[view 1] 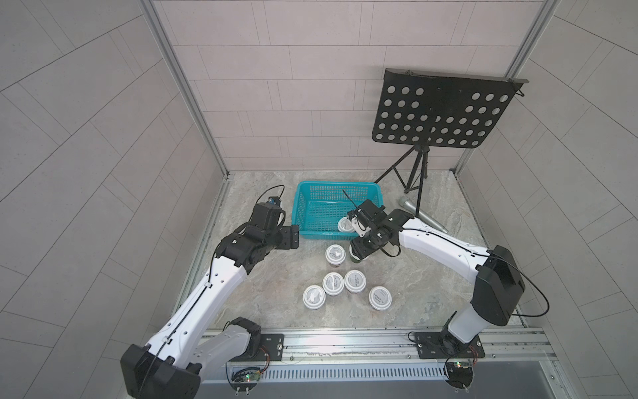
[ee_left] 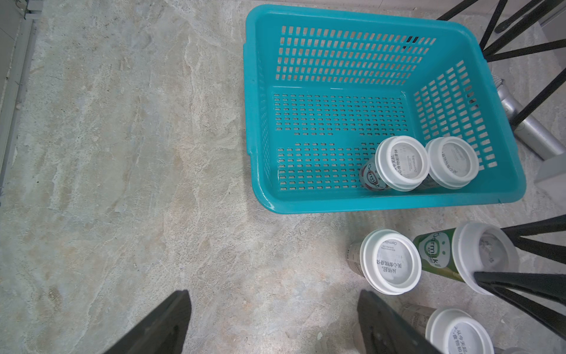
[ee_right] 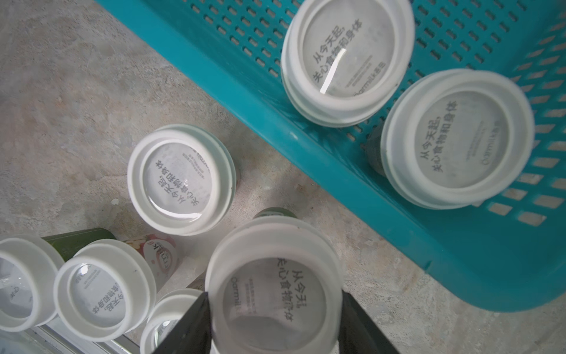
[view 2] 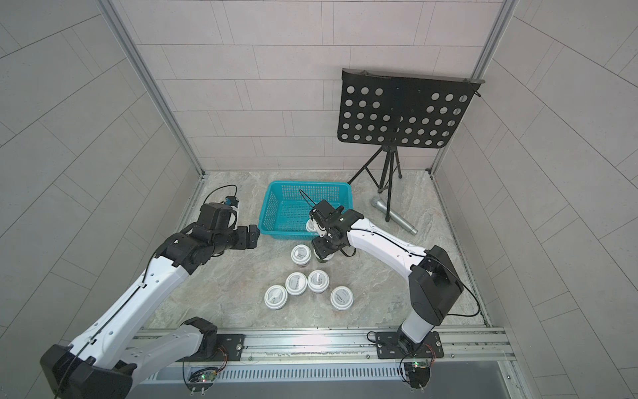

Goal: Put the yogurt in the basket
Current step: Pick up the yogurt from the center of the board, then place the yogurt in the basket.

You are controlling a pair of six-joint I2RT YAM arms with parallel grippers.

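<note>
Top view | table (view 1: 276, 273) yogurt (view 1: 333, 283): six (one in right pincer (ee_right: 274, 325)) | basket (ee_left: 398, 206): two

Pale grey tiled walls (view 1: 276, 86), marbled stone floor (view 1: 269, 307), black perforated music stand (view 1: 438, 103) on tripod

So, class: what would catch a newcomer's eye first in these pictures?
The teal basket sits mid-table with two cups in its near right corner. Just in front, the right gripper straddles a green cup; five loose cups stand nearby. A black music stand looms at the back right.
</note>
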